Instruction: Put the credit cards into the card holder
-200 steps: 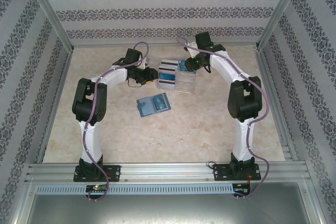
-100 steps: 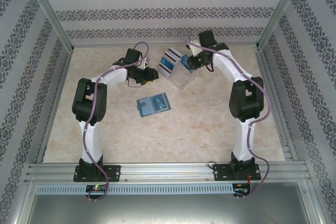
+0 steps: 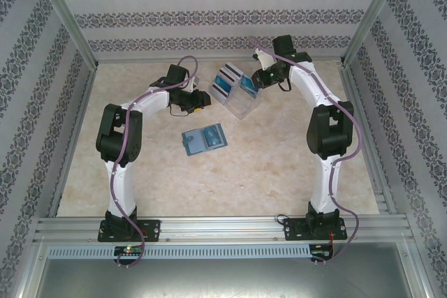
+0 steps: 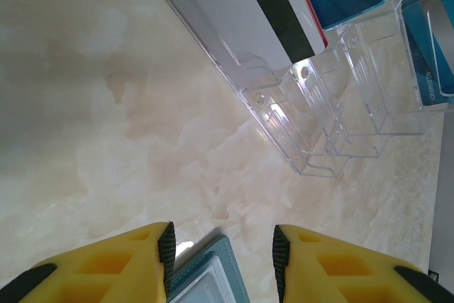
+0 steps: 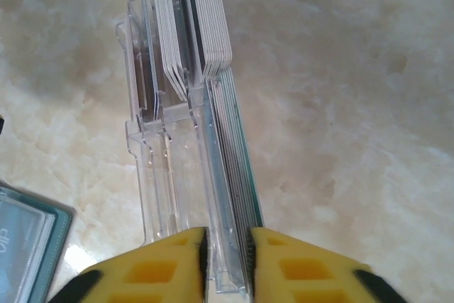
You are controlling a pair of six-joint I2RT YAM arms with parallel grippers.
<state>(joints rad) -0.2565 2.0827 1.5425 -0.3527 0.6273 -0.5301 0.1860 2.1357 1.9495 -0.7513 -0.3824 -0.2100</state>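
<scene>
The card holder (image 3: 204, 139) lies open and flat on the table (image 3: 279, 165), left of its middle and well short of the far edge. Nearer the far edge, about midway along it, is a clear stand (image 3: 237, 108) with stepped slots. The credit cards (image 3: 222, 86) sit upright in those slots, showing blue and white-grey faces, one with a dark stripe. The left pincer (image 3: 201, 100) hangs near the stand's left side, its jaws apart with nothing between them. In the left wrist view a corner of the card holder shows on the table beneath the gap. The right pincer (image 5: 228, 239) is at the stand's right end, its jaws narrow, one on each side of a teal-edged stack of cards and the clear wall beside it. Whether they press on that stack I cannot tell.
</scene>
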